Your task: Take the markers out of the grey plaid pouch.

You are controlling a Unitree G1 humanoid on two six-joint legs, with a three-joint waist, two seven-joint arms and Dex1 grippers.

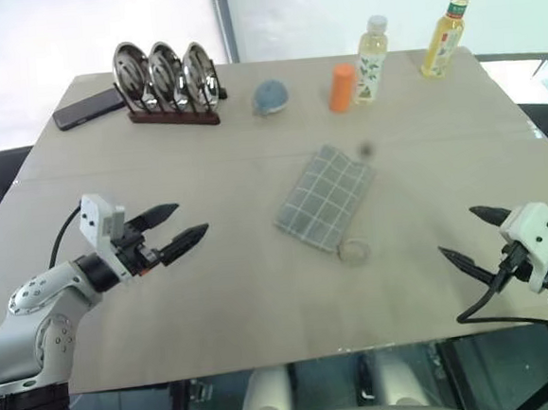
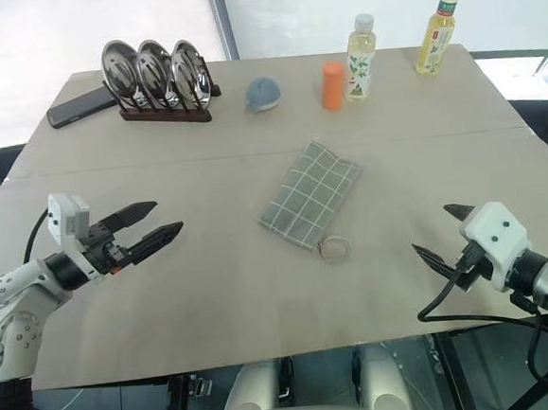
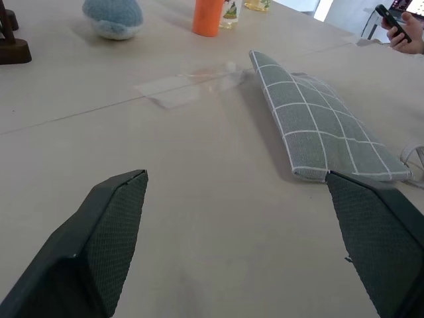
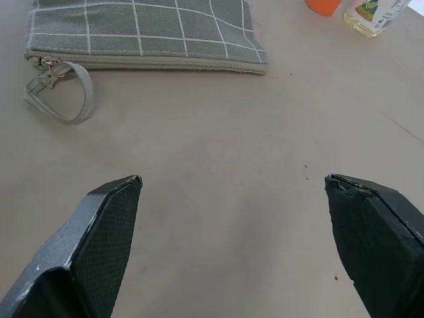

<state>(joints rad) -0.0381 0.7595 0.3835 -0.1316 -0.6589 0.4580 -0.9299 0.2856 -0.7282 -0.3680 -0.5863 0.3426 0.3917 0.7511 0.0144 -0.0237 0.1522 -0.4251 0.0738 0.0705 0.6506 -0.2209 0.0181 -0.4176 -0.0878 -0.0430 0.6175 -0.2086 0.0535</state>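
The grey plaid pouch (image 1: pixel 326 197), a flat rectangular fabric case with thin pale grid lines, is laid diagonally near the middle of the beige worktop (image 1: pixel 263 301), its zip shut along one long side and a small pale loop (image 1: pixel 354 250) trailing from the corner nearest the front edge. No markers can be seen outside it; whether any are inside cannot be told.

The left gripper (image 1: pixel 192 222) is held above the worktop toward the left edge, its two black fingers spread wide and pointed toward the pouch, well apart from it. The right gripper (image 1: pixel 463 237) is held near the front right corner, its fingers likewise spread wide, with nothing between them and the pouch well apart.

Along the far edge several things are set. A dark flat phone (image 1: pixel 89 108) is laid near the far left corner, just beside a dark wooden rack (image 1: pixel 174 116) in which three round metal lids (image 1: pixel 165 74) are stood upright. A round blue-grey ball (image 1: pixel 270 96) is placed near the middle of the far edge, with a thick orange cylinder (image 1: pixel 342 87) beside it. A clear bottle of pale liquid (image 1: pixel 371 61) is stood just beside the cylinder, and a bottle of yellow liquid (image 1: pixel 447 33) near the far right corner.

A person's hand (image 3: pixel 405 32) holding a dark phone is seen past the worktop's edge in the left wrist view.
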